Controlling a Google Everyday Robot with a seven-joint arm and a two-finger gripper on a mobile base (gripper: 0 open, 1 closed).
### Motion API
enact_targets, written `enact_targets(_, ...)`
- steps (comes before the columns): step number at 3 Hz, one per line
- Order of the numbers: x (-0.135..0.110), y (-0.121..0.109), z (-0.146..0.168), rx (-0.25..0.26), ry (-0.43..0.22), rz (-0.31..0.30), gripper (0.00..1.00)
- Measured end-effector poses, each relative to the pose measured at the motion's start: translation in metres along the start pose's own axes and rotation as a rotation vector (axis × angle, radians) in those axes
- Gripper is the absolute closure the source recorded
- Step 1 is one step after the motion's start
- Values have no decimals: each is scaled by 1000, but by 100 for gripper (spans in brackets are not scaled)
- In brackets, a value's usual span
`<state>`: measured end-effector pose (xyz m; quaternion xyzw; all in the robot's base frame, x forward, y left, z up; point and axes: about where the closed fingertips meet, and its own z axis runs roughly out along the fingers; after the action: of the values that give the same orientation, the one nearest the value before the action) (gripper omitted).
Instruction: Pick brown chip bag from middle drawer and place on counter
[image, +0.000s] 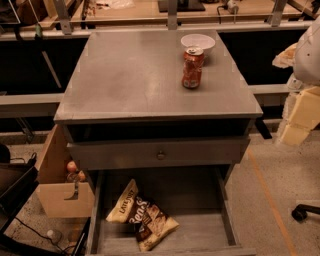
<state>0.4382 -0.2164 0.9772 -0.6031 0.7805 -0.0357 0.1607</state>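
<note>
The brown chip bag (141, 216) lies crumpled on the plank floor of the open middle drawer (200, 235), left of its centre, with its "LATE JULY" lettering facing up. The drawer is pulled out at the bottom of the view. The grey counter (135, 75) is the cabinet's top, above it. My gripper (298, 120) is at the right edge of the view, beside the cabinet and level with the counter's front edge. It is far from the bag and nothing shows in it.
A red-orange soda can (192, 67) and a white bowl (198, 42) stand at the counter's back right. A drawer front with a round knob (160, 155) sits above the open drawer. A cardboard box (60, 185) stands on the floor to the left.
</note>
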Motion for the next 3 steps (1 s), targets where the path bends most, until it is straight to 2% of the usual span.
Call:
enact_targets(1, 0, 0, 0, 0, 0, 0, 0)
enact_targets(2, 3, -1, -6, 70, -91, 4, 0)
enact_targets(3, 11, 20, 35, 61, -218, -4, 0)
